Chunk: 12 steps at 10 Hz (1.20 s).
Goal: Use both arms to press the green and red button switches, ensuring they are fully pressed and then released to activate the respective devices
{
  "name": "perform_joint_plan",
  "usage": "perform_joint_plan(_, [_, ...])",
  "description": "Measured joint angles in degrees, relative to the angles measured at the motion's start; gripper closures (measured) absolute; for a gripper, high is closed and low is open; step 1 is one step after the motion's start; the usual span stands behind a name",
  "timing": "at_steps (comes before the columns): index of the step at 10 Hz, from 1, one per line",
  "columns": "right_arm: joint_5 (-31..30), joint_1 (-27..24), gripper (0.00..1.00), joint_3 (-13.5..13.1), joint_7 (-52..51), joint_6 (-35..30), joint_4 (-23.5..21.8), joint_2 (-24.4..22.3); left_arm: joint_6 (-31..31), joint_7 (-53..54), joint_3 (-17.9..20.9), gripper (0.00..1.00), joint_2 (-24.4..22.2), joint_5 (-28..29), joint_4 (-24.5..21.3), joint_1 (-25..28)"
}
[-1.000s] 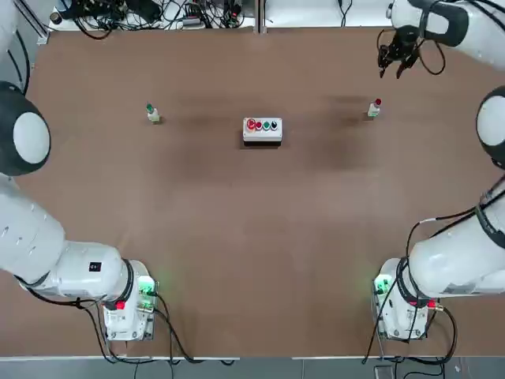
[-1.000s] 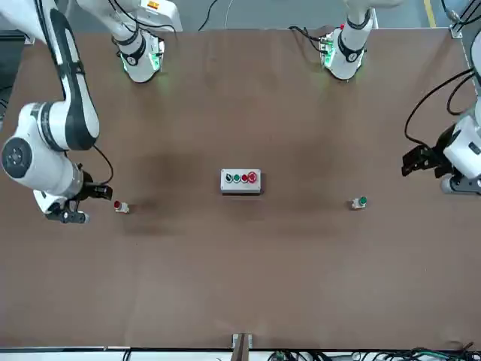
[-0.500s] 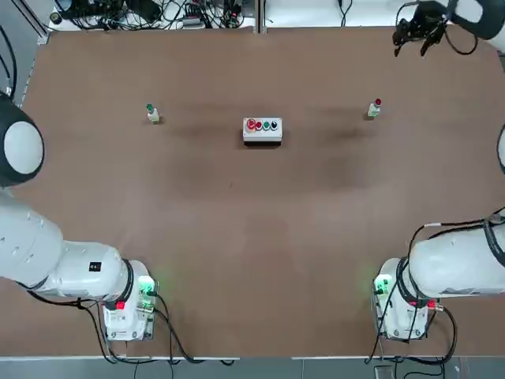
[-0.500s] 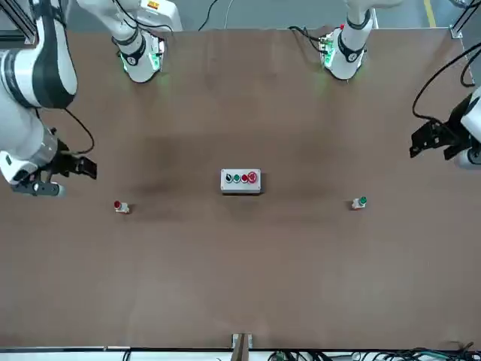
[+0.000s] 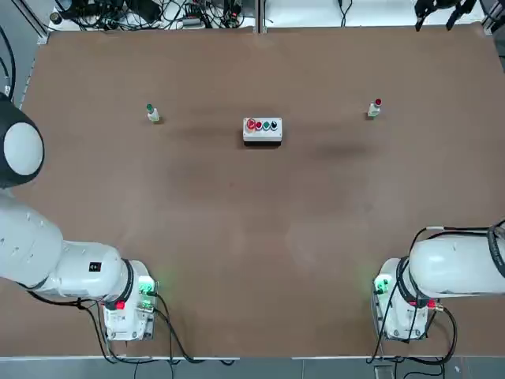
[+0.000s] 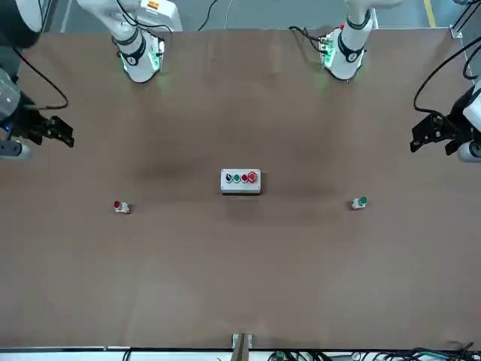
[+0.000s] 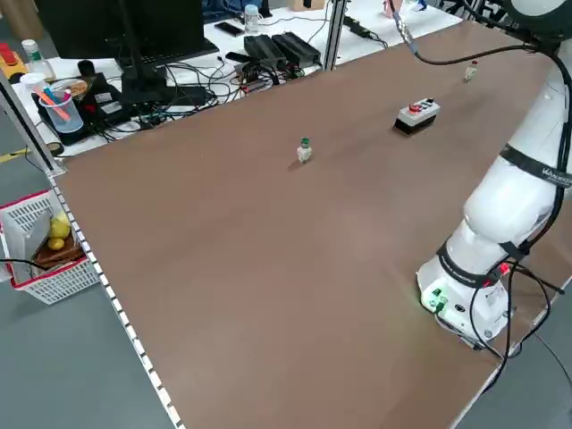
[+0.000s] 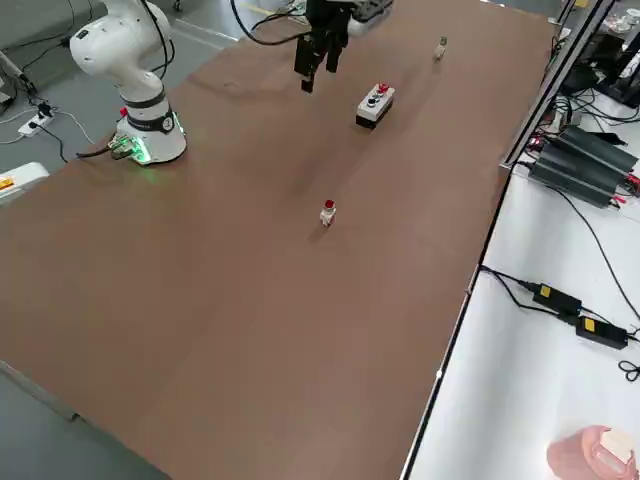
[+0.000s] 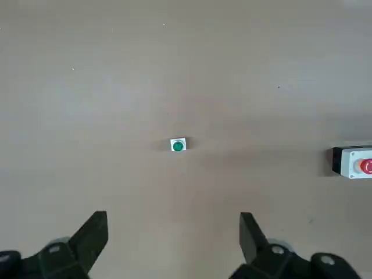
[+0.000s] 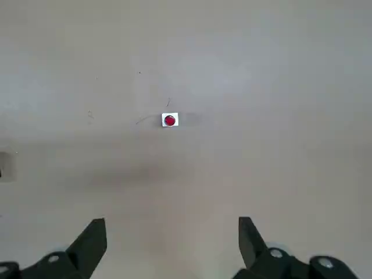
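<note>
Bases: both arms are standing at the near edge of the brown surface (image 5: 252, 237).
Green switch (image 5: 151, 114): sitting on the left half, untouched.
Box (image 5: 263, 130): lying mid-surface between the switches.
Red switch (image 5: 375, 108): sitting on the right half, alone.
Left tool (image 6: 440, 135): hanging spread wide and empty, seemingly high above.
Right tool (image 6: 46, 131): likewise gaping, carrying nothing.
</note>
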Motion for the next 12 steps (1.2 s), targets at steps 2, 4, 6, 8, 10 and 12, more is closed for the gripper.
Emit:
perform_joint_plan(2, [0.1,0.0,0.00,0.1,0.8,-0.8,0.8,-1.3,0.0,0.0,0.0,0.00,0.0,0.0,0.0,0.0])
perform_joint_plan(4, [1.3,0.0,0.00,0.1,1.2,-2.1,2.1,-2.1,0.0,0.0,0.0,0.00,0.0,0.0,0.0,0.0])
perform_joint_plan(6, [3.0,0.0,0.00,0.0,2.7,-3.1,3.2,-2.7,0.0,0.0,0.0,0.00,0.0,0.0,0.0,0.0])
perform_joint_plan(8, [3.4,0.0,0.00,-0.1,3.8,-4.2,4.6,-2.9,0.0,0.0,0.0,0.00,0.0,0.0,0.0,-0.1])
perform_joint_plan(10, [3.4,0.0,0.00,-0.1,4.0,-4.5,4.8,-3.0,0.0,0.0,0.0,0.00,0.0,0.0,0.0,-0.1])
perform_joint_plan(12, [3.5,0.0,0.00,-0.1,4.1,-4.5,4.8,-3.0,0.0,0.0,0.0,0.00,0.0,0.0,0.0,-0.1])
